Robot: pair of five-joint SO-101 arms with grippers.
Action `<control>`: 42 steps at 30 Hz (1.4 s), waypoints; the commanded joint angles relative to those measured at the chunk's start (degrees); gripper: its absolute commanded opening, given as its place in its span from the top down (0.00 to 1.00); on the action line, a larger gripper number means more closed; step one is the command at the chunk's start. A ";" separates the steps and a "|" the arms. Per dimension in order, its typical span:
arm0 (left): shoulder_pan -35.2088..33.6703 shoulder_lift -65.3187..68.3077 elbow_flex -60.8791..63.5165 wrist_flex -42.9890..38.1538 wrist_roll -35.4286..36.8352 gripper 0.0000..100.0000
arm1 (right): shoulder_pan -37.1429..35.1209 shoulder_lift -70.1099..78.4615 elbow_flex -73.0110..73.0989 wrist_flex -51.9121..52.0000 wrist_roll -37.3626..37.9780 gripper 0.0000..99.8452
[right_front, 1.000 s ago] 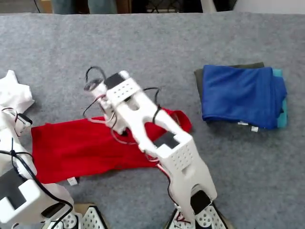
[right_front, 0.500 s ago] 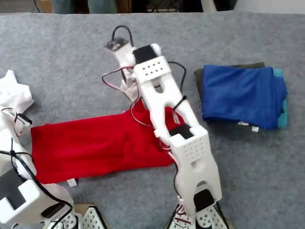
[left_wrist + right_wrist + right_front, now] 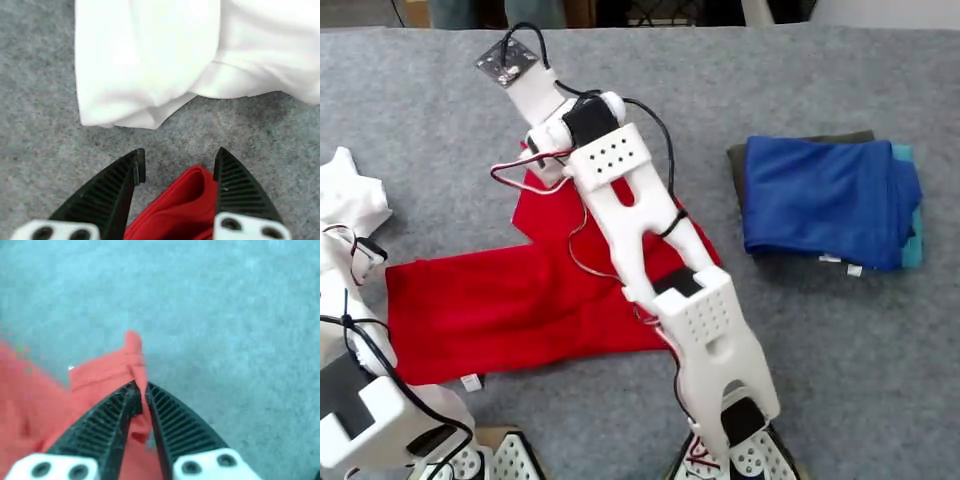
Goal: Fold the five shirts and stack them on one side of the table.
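A red shirt [image 3: 500, 300] lies spread across the near left of the table, one flap [image 3: 542, 205] pulled up toward the far side. My right gripper [image 3: 140, 388] is shut on that flap's edge [image 3: 131, 352]; in the high view its arm [image 3: 620, 210] stretches diagonally over the shirt. My left gripper [image 3: 180, 162] stands open at the shirt's left end, with a red corner [image 3: 192, 192] between its jaws. A crumpled white shirt [image 3: 348, 195] [image 3: 200, 50] lies just beyond it. A folded stack with a blue shirt [image 3: 825, 200] on top sits at the right.
Grey felt [image 3: 800, 90] covers the table. The left arm [image 3: 360, 400] stands at the near left corner, and the right arm's base [image 3: 730, 440] at the near middle. Teal and dark layers [image 3: 912, 240] show under the blue shirt.
My right arm swung from over the red shirt toward the far left, drawing the shirt's right part up and back with it. The left arm stayed still.
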 commanded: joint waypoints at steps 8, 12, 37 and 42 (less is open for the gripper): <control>-0.40 -0.44 -2.15 -0.09 0.26 0.76 | 10.99 15.96 -5.32 -8.97 0.00 0.99; -0.22 -0.35 -2.15 -0.18 0.26 0.76 | 13.10 21.23 -11.12 -8.70 0.00 0.97; 0.57 -0.26 -2.07 0.00 0.18 0.76 | 9.32 24.48 -22.02 -3.16 0.00 0.75; 1.45 -0.35 -1.10 -0.18 0.18 0.76 | 9.41 24.48 -16.84 -9.14 0.00 0.75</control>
